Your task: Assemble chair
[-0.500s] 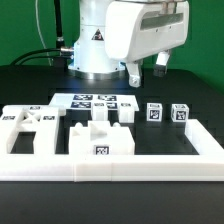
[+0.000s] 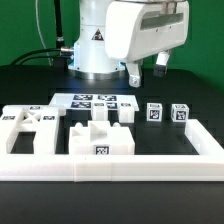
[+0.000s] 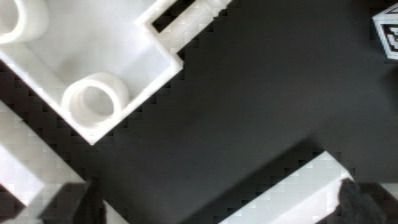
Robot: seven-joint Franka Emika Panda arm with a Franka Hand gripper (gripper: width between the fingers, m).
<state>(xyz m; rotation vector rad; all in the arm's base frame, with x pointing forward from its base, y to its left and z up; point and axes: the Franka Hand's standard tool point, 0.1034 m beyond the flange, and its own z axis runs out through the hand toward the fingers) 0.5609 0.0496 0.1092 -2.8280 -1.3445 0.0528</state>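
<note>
So, panel: the X-braced panel (image 2: 28, 122) is lying flat at the exterior view's left, and the rail (image 2: 110, 168) is hiding its near edge.
Block: a tagged block (image 2: 100, 143) is sitting just right of the panel, with the rail cutting off its base.
Board: the marker board (image 2: 95, 101) is lying behind the block, and upright white pieces are partly covering it.
Legs: one leg (image 2: 154, 113) and another leg (image 2: 179, 113) are standing upright, near each other but apart.
Gripper: the gripper (image 2: 147, 72) is hanging clear of the table (image 2: 30, 85), its fingers spread wide and gripping nothing.
Wrist view only: a holed part (image 3: 98, 95) is showing close and blurred, and I cannot tell which piece it is. The frame is cropping a tag (image 3: 388, 35).
</note>
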